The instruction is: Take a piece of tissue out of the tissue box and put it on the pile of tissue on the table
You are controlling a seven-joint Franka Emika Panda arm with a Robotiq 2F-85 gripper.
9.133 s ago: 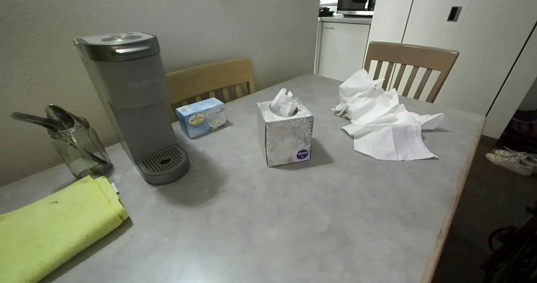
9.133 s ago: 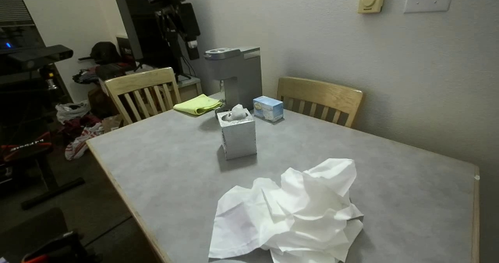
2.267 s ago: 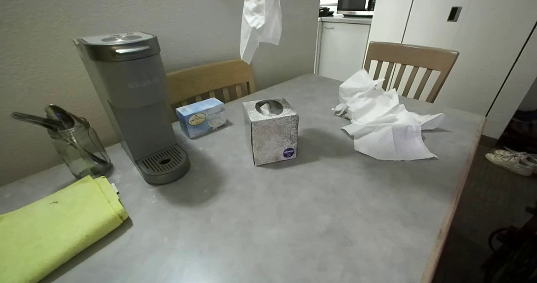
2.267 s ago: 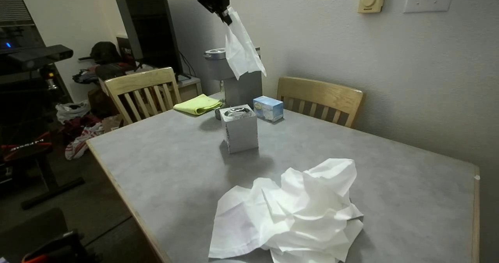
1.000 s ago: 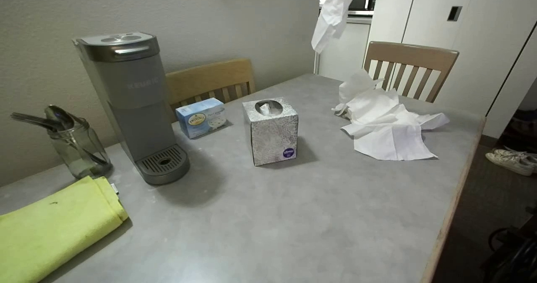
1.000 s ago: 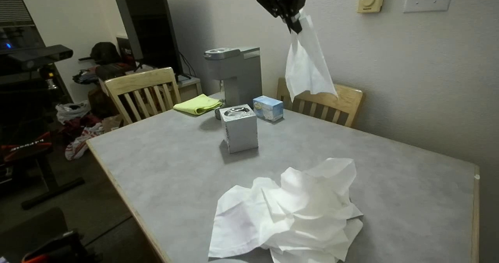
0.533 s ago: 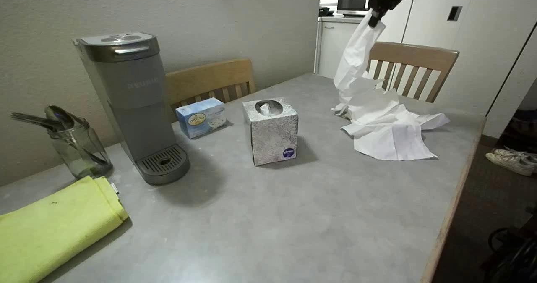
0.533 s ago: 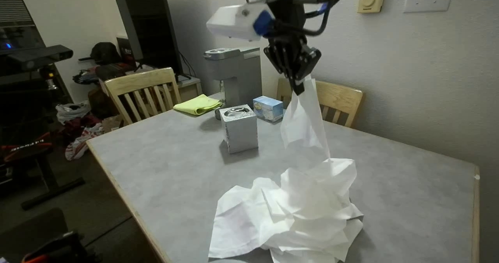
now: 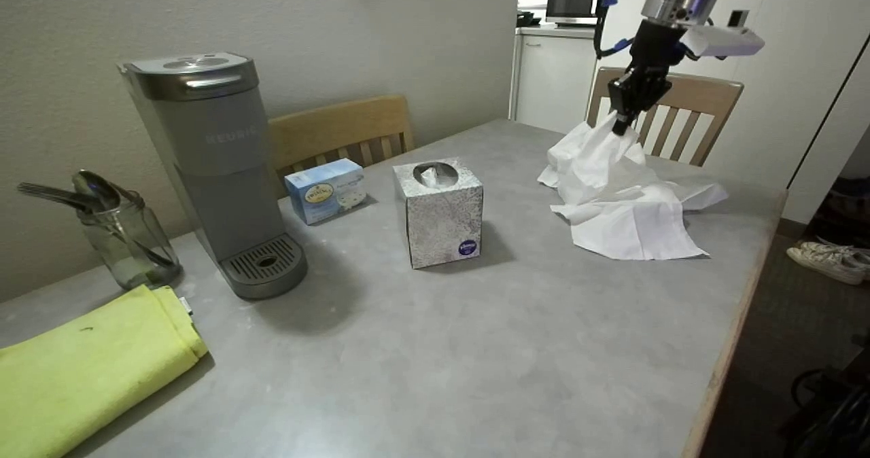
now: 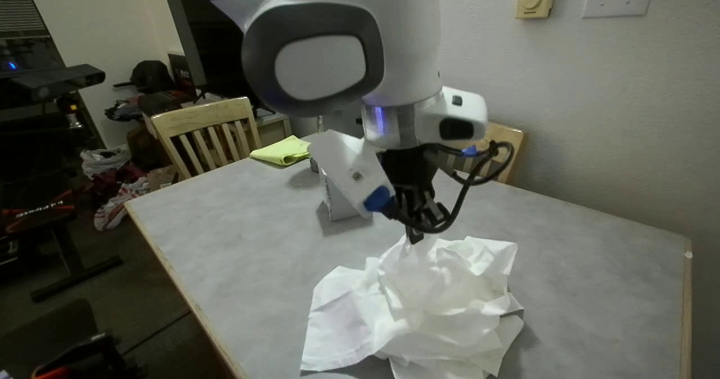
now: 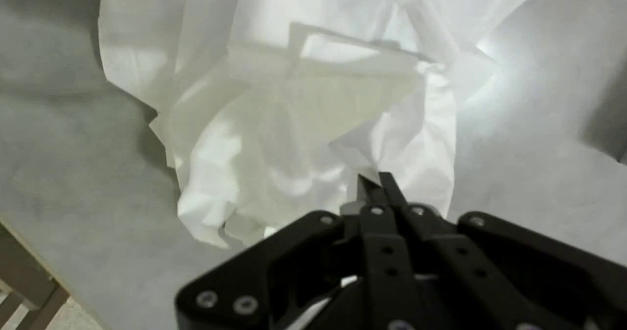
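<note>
My gripper (image 11: 376, 177) is shut, pinching a corner of a white piece of tissue (image 11: 414, 158) between its fingertips. In an exterior view the piece of tissue (image 9: 593, 155) hangs from the gripper (image 9: 620, 126) and drapes onto the pile of tissue (image 9: 639, 230). Where piece and pile part is hard to make out. The crumpled white pile (image 10: 349, 325) lies on the table, just below the gripper (image 10: 415, 237). The patterned tissue box (image 9: 445, 223) stands upright with a bit of tissue inside its oval opening. My arm partly covers the box (image 10: 340, 203) in an exterior view.
A grey coffee maker (image 9: 217, 166), a blue tea box (image 9: 327, 191), a glass jar (image 9: 136, 244) with cutlery and a yellow cloth (image 9: 102, 363) are on the table (image 9: 476, 363). Wooden chairs (image 9: 669, 91) stand around it. The wall (image 10: 590, 114) runs along one side.
The tissue has come out of the box, which shifted slightly. Held by the gripper, it moved over to the pile. In the last second it came down until it rests on the pile.
</note>
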